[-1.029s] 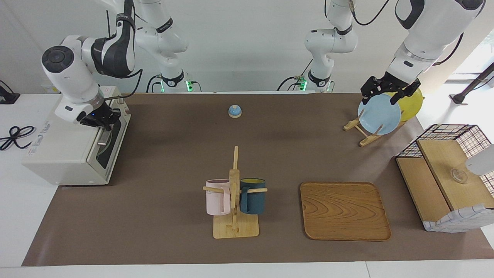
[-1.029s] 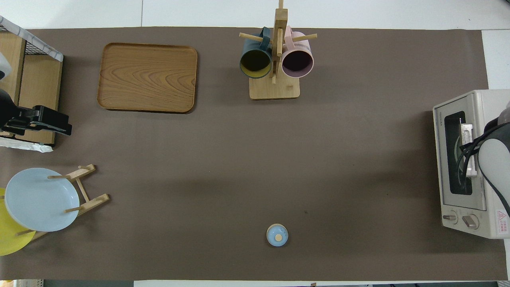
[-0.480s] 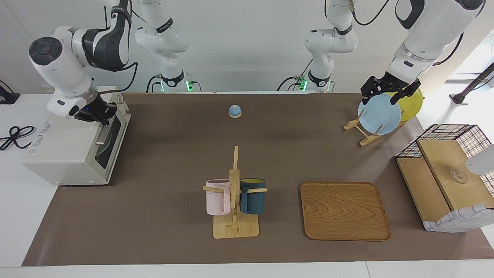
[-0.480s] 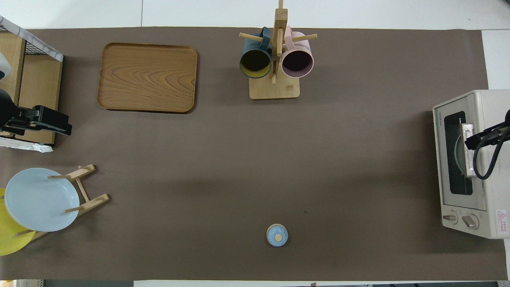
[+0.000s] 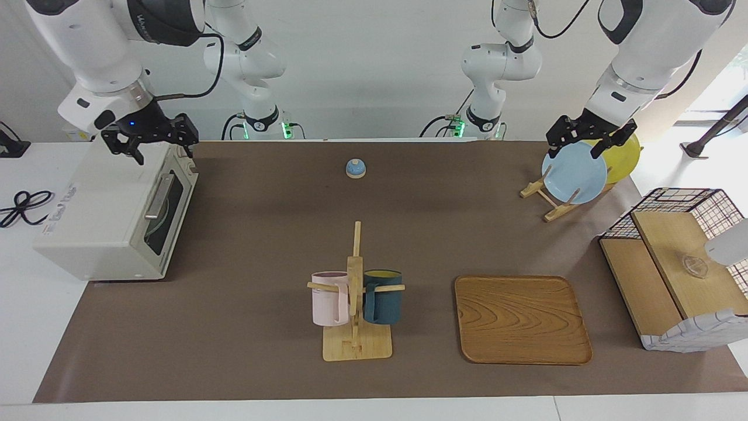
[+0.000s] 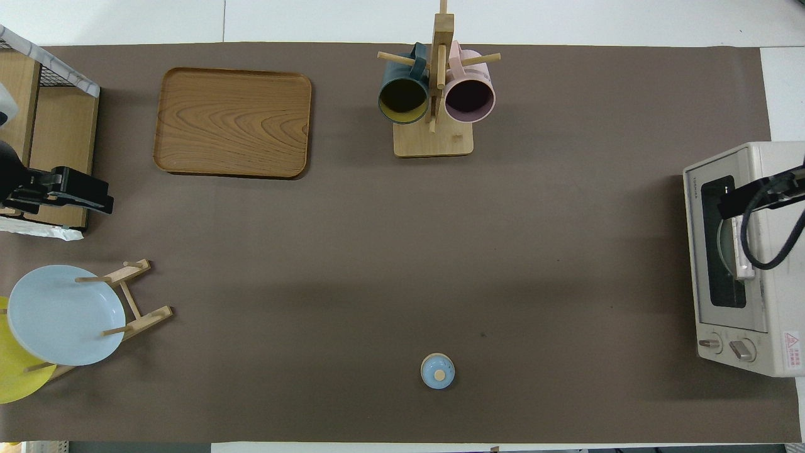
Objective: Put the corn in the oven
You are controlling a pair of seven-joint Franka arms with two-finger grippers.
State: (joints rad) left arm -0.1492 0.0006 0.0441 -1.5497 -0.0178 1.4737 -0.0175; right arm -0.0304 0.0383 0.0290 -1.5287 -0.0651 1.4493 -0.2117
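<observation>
The right gripper (image 5: 156, 142) hangs above the top of the off-white toaster oven (image 5: 99, 216), fingers spread wide and holding nothing. The oven's glass door (image 5: 165, 204) is shut, its metal bar handle (image 5: 158, 195) showing across the front. The left gripper (image 5: 586, 139) hovers between the wire basket and the wooden plate rack (image 5: 552, 202), its fingers apart; the rack holds the pale blue plate (image 5: 574, 173), with a yellow plate (image 5: 625, 156) standing just beside that one. A small blue bell (image 5: 355, 168) sits mid-table near the robots. A wooden mug tree (image 5: 355, 304) carries a pink mug (image 5: 328, 298) and a dark teal mug (image 5: 383, 297). Beside it lies a wooden tray (image 5: 522, 320), then a wire basket (image 5: 684, 263) at the left arm's end.
</observation>
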